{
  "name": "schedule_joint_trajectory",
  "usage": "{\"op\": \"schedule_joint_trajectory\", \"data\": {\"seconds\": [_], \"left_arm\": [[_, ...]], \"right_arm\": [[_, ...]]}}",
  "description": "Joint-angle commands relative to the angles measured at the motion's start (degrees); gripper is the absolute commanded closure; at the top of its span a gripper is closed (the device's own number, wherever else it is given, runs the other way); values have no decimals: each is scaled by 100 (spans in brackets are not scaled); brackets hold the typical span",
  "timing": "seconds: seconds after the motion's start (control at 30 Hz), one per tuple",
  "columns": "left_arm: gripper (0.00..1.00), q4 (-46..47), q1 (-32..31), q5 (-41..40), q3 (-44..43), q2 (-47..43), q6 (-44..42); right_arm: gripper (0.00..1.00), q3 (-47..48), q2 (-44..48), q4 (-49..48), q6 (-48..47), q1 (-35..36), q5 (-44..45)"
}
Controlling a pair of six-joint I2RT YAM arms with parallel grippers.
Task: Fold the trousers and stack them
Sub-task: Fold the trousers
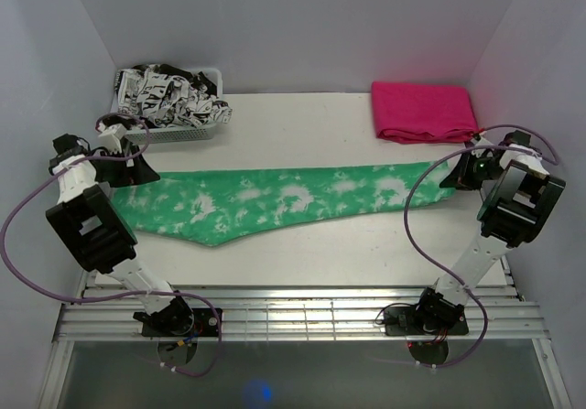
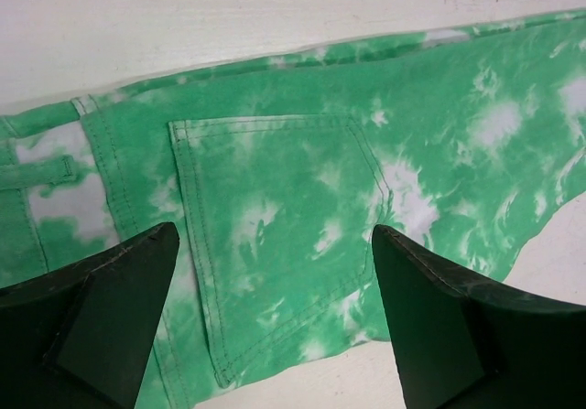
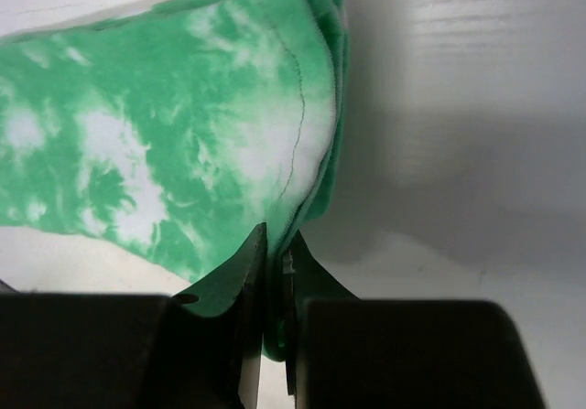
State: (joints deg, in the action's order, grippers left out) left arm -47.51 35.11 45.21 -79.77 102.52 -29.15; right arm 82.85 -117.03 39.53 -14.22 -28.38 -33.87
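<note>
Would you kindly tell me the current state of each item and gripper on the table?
trousers: laid out long and flat
left gripper: open over the back pocket
right gripper: shut on the trousers' end
pink cloth: folded, far right
black-and-white fabric: crumpled in the white basket

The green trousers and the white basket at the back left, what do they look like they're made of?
The trousers look like woven cotton twill, denim-like and matte. The signs are the double-stitched patch pocket and the belt loop in the left wrist view. The basket is probably moulded plastic, white and smooth. Its slotted walls suggest that, though it is small in view.
</note>
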Motion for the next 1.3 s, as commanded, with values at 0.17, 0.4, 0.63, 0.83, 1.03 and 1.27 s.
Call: {"op": "schedule_joint_trajectory", "data": {"seconds": [0.17,0.4,0.63,0.83,1.03,1.27], "left_arm": [[2,259,-233,568,382,-1040,-337],[2,540,-654,498,857,-1498,-346],[2,690,-944,322,1332,-1410,-126],[3,936,-954,-214,1719,-1209,260],[15,1059,-954,-522,1939,-753,840],[19,1182,-954,-575,1982,-251,1201]], "right_arm": [[92,486,1130,1223,-748,-940,-507],[92,1865,832,2489,-1364,-1714,-761],[92,1378,1242,2447,-751,-725,-2202],[92,277,2087,506,637,743,-2677],[92,-154,2229,-1164,2202,2142,-2485],[92,-401,1878,-2448,3407,3461,-1765]]}}
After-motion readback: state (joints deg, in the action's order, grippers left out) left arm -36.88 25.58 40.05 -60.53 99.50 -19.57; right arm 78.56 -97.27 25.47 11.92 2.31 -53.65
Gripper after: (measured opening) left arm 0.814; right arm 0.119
